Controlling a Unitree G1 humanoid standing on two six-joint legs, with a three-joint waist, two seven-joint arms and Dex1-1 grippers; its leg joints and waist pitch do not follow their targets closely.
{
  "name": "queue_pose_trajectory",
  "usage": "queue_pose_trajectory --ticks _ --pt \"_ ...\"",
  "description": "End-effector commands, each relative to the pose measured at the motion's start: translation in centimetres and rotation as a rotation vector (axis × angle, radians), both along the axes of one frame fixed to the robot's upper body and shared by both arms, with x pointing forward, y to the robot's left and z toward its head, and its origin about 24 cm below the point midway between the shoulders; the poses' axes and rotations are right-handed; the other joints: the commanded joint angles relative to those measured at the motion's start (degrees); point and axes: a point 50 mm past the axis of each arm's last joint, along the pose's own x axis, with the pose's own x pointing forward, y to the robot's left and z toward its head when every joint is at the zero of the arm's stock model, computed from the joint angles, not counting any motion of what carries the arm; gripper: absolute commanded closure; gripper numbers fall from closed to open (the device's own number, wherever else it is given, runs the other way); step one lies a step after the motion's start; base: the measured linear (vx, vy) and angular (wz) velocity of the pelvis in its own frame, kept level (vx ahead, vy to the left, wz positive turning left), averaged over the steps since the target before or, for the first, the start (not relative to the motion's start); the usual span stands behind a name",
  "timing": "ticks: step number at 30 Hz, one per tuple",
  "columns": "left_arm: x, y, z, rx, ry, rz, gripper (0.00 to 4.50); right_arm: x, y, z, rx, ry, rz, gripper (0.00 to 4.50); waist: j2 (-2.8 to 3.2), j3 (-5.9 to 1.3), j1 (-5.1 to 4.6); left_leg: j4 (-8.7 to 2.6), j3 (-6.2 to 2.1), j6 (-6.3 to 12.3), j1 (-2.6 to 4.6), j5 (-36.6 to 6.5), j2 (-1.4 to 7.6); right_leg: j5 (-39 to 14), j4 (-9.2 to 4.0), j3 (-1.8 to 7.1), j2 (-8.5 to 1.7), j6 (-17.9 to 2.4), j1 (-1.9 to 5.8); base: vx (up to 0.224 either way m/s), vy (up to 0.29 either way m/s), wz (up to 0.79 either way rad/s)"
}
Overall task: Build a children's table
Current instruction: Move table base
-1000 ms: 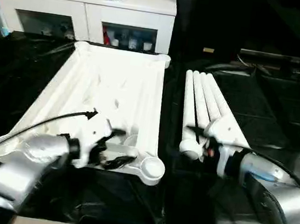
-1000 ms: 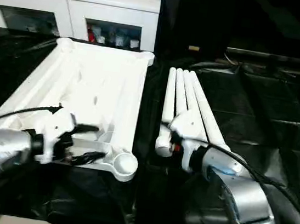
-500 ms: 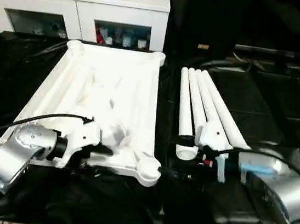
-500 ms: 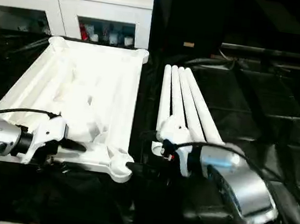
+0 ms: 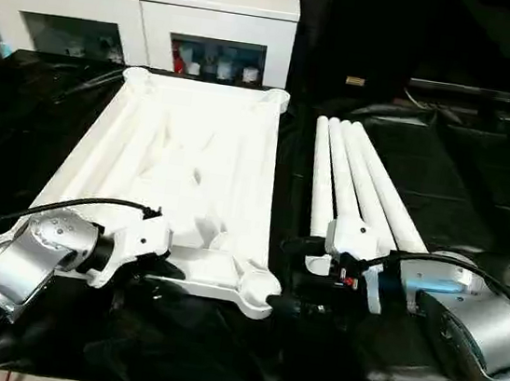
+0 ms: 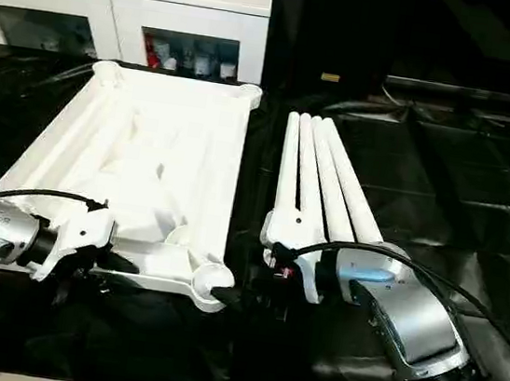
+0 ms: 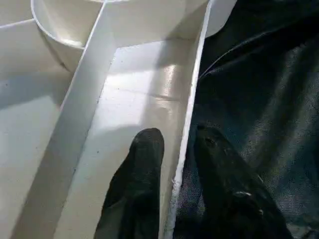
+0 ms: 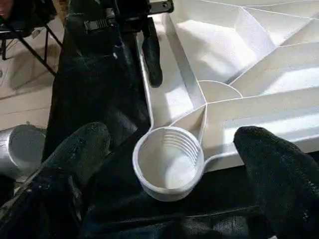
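- Two grippers are down at the near edge of the tabletop [image 5: 193, 164], which lies ribbed side up on the left half of the black-draped work table [image 5: 480, 192].
- Over on the left, the left gripper [image 7: 174, 164] straddles the tabletop's near rim, one black finger [image 7: 139, 164] inside the tray part and the other outside on the black cloth, and it's closing on that thin wall.
- Moving right, the near-right corner socket [image 8: 168, 162] is a round cup with ridges inside, open end facing up.
- Next, the right gripper [image 8: 169, 154] is spread wide, one finger on each side of that socket, not touching it.
- Four white legs [image 5: 355, 180] lie side by side on the cloth right of the tabletop, running near to far, with the right forearm [image 5: 465, 312] at their near ends.
- Way at the far side sits a white cabinet [image 5: 147, 7].
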Motion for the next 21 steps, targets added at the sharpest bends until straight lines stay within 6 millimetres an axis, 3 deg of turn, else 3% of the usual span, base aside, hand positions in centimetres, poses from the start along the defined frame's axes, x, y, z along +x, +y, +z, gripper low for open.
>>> queue_pose_trajectory --ticks 1,12,16,21 --pt "0.3 -0.5 0.2 0.006 -0.017 -0.011 3.52 0.0 0.0 0.2 -0.019 -0.016 0.012 0.0 0.25 -3.06 0.14 -4.57 -1.09 -0.68 1.59 -13.3 3.04 -4.9 -4.54 2.06 -4.17 -13.7 1.13 0.0 0.0 0.0" --pt "0.1 -1.0 0.0 0.023 -0.101 -0.023 4.31 -0.4 0.3 -0.3 -0.018 -0.013 0.013 0.0 -0.07 -2.9 0.08 -4.72 -1.16 -0.51 1.39 -13.7 3.1 -7.3 -4.82 2.1 -4.28 -12.9 1.17 0.0 0.0 0.0" --pt "0.2 -0.9 0.4 0.096 -0.177 -0.067 4.46 -0.4 0.3 -0.4 -0.013 -0.013 0.006 0.0 -0.1 -3.1 -0.17 -4.54 -1.2 0.02 1.16 -12.0 3.0 -3.9 -4.59 2.06 -4.22 -12.7 1.39 0.0 0.0 0.0" --pt "0.6 -0.5 1.6 0.196 -0.288 -0.118 4.46 -0.6 0.6 -0.7 -0.004 -0.012 -0.005 0.0 0.41 -3.07 -0.04 -4.61 -1.18 -0.12 1.36 -12.3 3.04 -3.4 -4.57 1.99 -4.05 -13.0 1.17 0.0 0.0 0.0"
